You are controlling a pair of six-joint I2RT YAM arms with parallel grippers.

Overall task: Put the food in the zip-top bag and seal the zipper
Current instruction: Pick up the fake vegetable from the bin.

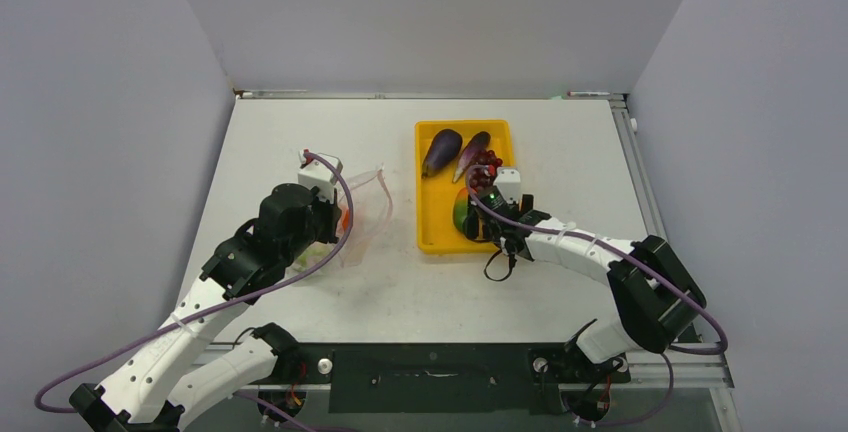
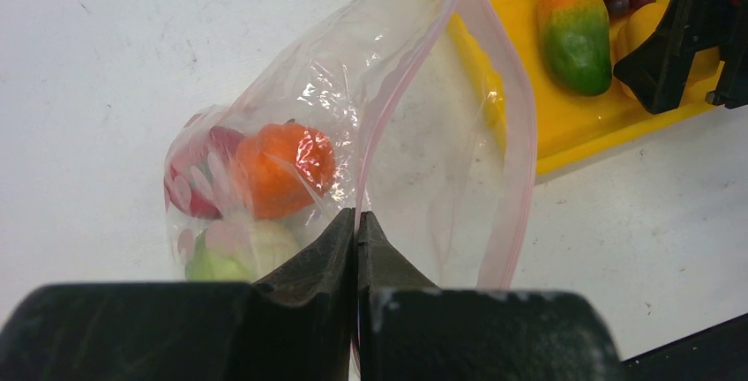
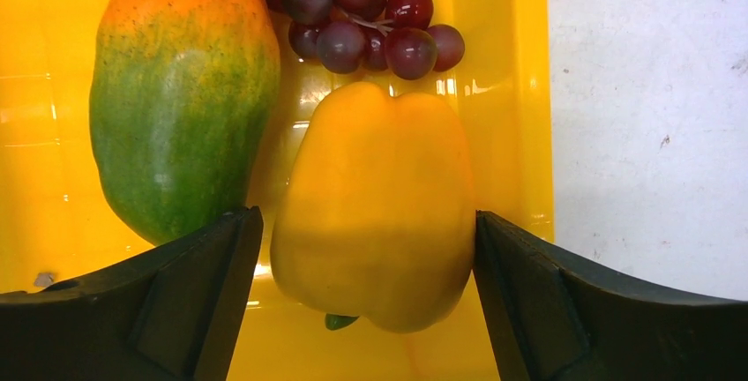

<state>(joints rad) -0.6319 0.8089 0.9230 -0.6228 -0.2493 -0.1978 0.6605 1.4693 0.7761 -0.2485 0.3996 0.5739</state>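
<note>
1. Table (image 1: 300, 132): white, with both arms reaching in from its near edge.
2. Tray (image 1: 428, 244): yellow, at mid-table in front of the right arm. The unpacked food lies in it.
3. Bag (image 1: 368, 202): just left of the tray, its mouth gaping toward the tray. An orange piece (image 2: 282, 169), a red piece (image 2: 198, 174) and a green piece (image 2: 216, 262) sit in its closed end.
4. Left gripper (image 2: 356, 222): clamped tight on the bag's rim. It pinches one zipper strip and holds that lip up.
5. Right gripper (image 3: 363, 222): spread wide and low in the tray's near end, with one finger on each side of the pepper. A sliver of gap shows at the finger on the mango's side. I cannot tell whether the other finger touches. By my reading nothing is gripped yet.
6. Eggplants (image 1: 441, 151): two, at the tray's far end, well apart from both grippers.
7. Mango (image 3: 181, 108): just beside the pepper, outside the fingers.
8. Pepper (image 3: 379, 160): yellow, squarely between the right fingers. Its long axis points straight away from the wrist, so the fingers face its broad flanks. Closing should take it across its width, and the carry then runs leftward to the bag mouth. The right arm is far nearer.
9. Grapes (image 3: 362, 19): just beyond the pepper's far end.
10. Zipper (image 2: 375, 134): pink and unsealed, its two strips parted.
</note>
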